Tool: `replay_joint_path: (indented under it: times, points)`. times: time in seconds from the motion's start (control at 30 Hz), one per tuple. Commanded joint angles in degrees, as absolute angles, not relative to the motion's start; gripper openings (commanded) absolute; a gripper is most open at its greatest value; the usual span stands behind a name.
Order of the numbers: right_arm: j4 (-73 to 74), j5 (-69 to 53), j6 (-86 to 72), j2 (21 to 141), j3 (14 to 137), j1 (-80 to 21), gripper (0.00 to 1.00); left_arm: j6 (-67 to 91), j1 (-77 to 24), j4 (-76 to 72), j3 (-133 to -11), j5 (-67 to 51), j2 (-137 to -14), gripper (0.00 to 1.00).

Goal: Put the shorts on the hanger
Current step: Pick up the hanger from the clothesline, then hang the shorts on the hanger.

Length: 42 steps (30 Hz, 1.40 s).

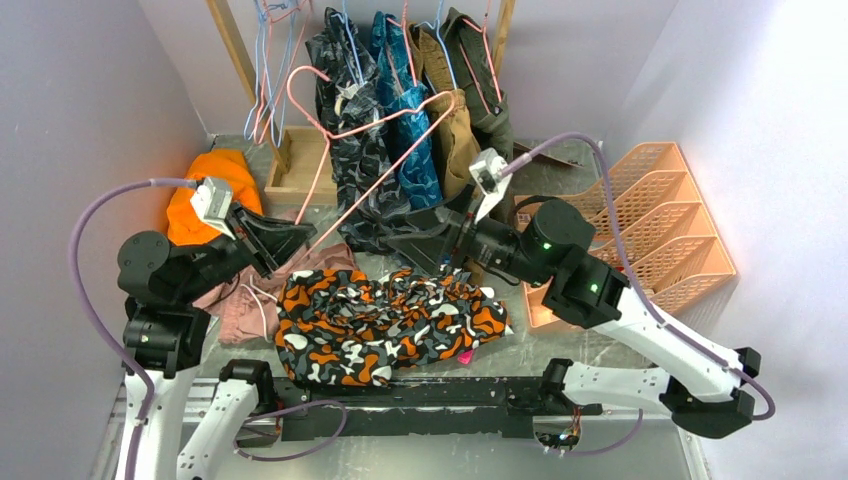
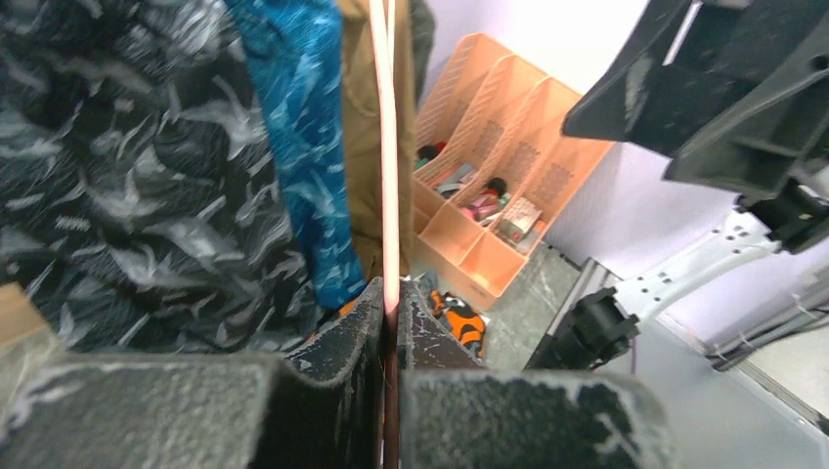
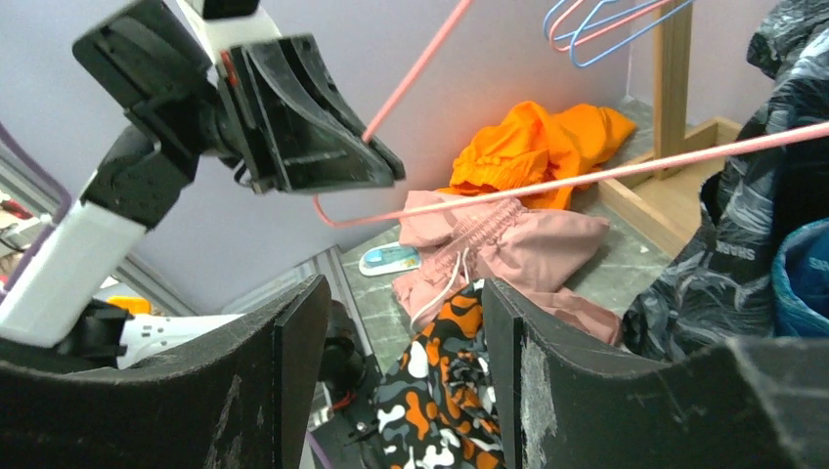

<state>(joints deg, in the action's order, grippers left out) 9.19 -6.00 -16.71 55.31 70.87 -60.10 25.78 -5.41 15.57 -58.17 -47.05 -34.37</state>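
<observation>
The thin salmon-pink wire hanger (image 1: 370, 184) is held up off the table, tilted, its hook toward the far left and its wide end crossing in front of the hanging clothes. The left gripper (image 1: 299, 246) has its jaws pressed together on the hanger's near-left corner; the left wrist view shows the pink wire pinched between the two fingers (image 2: 344, 327).

The soft shorts in orange, black, white and grey camouflage blotches (image 1: 385, 322) lie crumpled on the table at the near centre, just right of a dusty-pink pair of shorts with a white drawstring (image 1: 245, 300).

The right gripper (image 1: 415, 236) hangs over the far edge of the camouflage shorts, its jaws spread wide and holding nothing. A peach plastic file organiser (image 1: 660, 225) stands to the right.
</observation>
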Motion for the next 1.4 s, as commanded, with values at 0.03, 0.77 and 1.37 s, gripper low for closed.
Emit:
replay_joint_path:
  times: [0.03,0.77,1.37]
  points:
    - [8.5,4.6,-20.0,60.8,75.9,-64.4,0.61,18.5,-6.0,20.4,-54.3,-35.2,-31.5,0.07]
    - [-1.8,25.0,-27.2,83.0,88.0,-74.9,0.69,17.7,-6.0,19.7,-47.0,-33.2,-19.3,0.07]
    - [-4.7,33.4,-24.8,88.7,93.3,-79.1,0.56,19.1,-6.1,24.3,-50.4,-33.2,-13.6,0.07]
